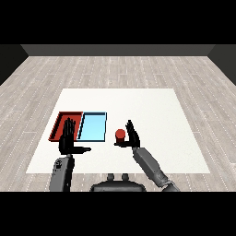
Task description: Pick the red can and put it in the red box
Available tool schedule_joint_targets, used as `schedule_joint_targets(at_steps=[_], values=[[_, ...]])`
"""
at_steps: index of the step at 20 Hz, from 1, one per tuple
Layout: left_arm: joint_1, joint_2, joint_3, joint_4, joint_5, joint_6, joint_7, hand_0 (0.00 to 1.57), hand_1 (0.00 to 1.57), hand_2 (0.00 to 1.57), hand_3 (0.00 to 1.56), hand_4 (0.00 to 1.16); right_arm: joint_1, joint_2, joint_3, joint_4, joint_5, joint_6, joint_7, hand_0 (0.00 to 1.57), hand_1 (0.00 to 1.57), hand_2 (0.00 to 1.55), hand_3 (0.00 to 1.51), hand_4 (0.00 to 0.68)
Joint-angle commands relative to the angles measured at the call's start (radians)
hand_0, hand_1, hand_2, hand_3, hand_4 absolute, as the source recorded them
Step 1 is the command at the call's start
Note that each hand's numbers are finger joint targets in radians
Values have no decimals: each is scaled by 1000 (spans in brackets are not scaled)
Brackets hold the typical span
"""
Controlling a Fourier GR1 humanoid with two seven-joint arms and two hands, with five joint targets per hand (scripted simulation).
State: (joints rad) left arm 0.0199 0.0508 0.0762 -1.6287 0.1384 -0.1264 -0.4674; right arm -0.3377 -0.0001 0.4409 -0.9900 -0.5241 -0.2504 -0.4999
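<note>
The red can (120, 135) stands upright on the white table (152, 115), right of the two trays. My right hand (132, 136) is just to its right, fingers straight and pointing up, thumb reaching under the can's near side; the hand is open. The red tray (60, 121) lies at the left, with the light blue tray (93, 126) beside it on its right. My left hand (69, 140) is open, fingers straight, in front of the red tray's near right corner, hiding part of that tray.
The white table extends well to the right and behind the can. A grey wood floor (120, 69) surrounds the table.
</note>
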Motion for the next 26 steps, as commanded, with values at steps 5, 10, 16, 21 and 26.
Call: schedule_joint_targets(at_steps=[5,10,16,21,26], values=[[-61,23,36,53,14,-1,31,0,0,0,0,0,-93,0,16,84,-52,-2,0,0,0,0,0,0],[-20,-26,-27,2,-42,44,13,0,0,0,0,0,-66,0,88,16,-96,-66,-6,0,0,0,0,0],[-10,-16,-11,11,-26,29,-3,0,0,0,0,0,-135,0,180,156,-212,-68,-110,0,0,0,0,0],[-19,-21,-6,-27,0,40,37,0,0,0,0,0,-134,0,180,75,-194,-147,-26,0,0,0,0,0],[3,4,14,-13,19,1,8,0,0,0,0,0,-196,0,284,176,-328,-170,-75,0,0,0,0,0]])
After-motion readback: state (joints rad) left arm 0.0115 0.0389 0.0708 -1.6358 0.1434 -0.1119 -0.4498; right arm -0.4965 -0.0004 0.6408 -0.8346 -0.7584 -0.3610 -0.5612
